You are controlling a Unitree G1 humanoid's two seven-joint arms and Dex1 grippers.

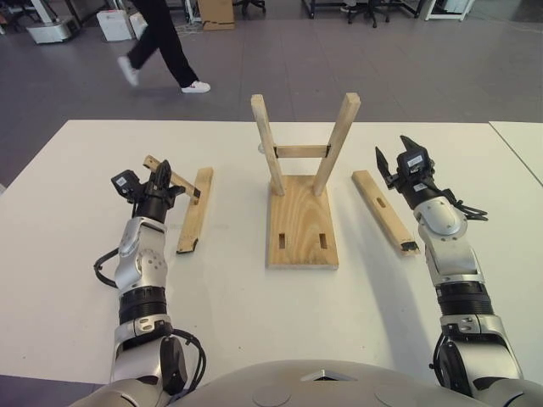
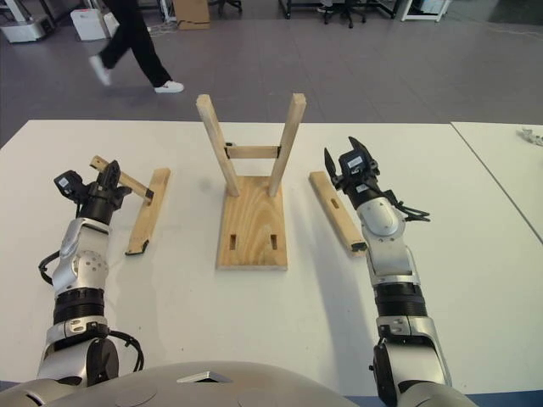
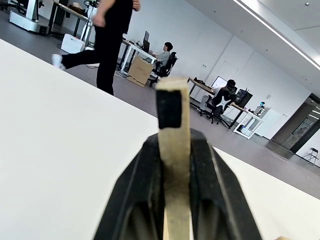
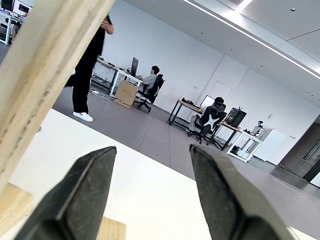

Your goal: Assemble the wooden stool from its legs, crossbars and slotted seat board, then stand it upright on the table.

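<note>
The slotted seat board (image 1: 303, 229) lies flat mid-table. Two legs (image 1: 266, 144) (image 1: 336, 142) stand up from its far end, joined by a crossbar (image 1: 301, 151). Two empty slots show near its front end. A loose leg (image 1: 195, 209) lies to its left and another loose leg (image 1: 383, 210) to its right. My left gripper (image 1: 168, 182) is raised left of the loose leg, shut on a thin crossbar (image 3: 174, 115) that sticks out past its fingers (image 3: 145, 190). My right gripper (image 1: 394, 157) is open just beyond the right loose leg's far end, holding nothing.
The white table (image 1: 85, 280) has free room in front of the seat board and along both sides. A second white table (image 1: 522, 140) adjoins at the far right. Grey floor lies beyond the far edge.
</note>
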